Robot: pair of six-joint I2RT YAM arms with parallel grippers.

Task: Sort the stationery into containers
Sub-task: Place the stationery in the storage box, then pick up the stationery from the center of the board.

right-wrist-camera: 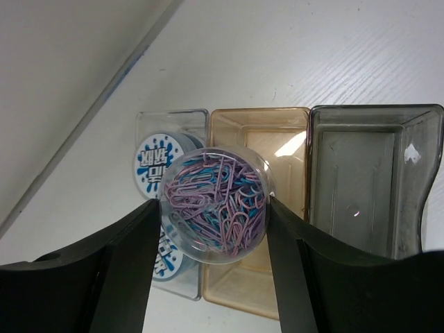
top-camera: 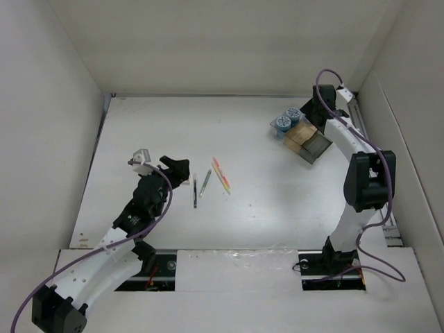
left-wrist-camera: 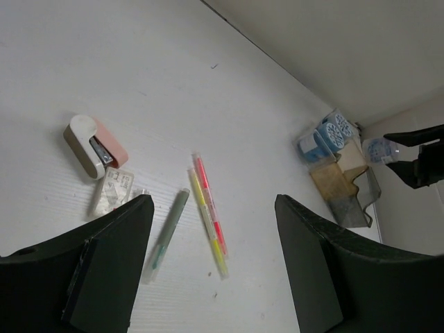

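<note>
My right gripper (right-wrist-camera: pixel 215 208) is shut on a round clear tub of pink and blue paper clips (right-wrist-camera: pixel 215 198), held above the containers (right-wrist-camera: pixel 291 118). Under it, two blue-and-white lidded tubs (right-wrist-camera: pixel 154 161) sit in the clear compartment. The tan compartment (right-wrist-camera: pixel 277 142) and the smoky grey one (right-wrist-camera: pixel 364 180) hold nothing. My left gripper (left-wrist-camera: pixel 214 205) is open above the table. Beyond its fingers lie a pink-red pen, a yellow pen (left-wrist-camera: pixel 208 208) and a grey-green pen (left-wrist-camera: pixel 168 229). In the top view a thin dark pen (top-camera: pixel 195 193) lies beside them, far from the containers (top-camera: pixel 305 141).
A tan and pink stapler (left-wrist-camera: pixel 94 144) and a small clear box of staples (left-wrist-camera: pixel 113 192) lie left of the pens. White walls enclose the table on three sides. The containers stand at the back right, close to the right wall.
</note>
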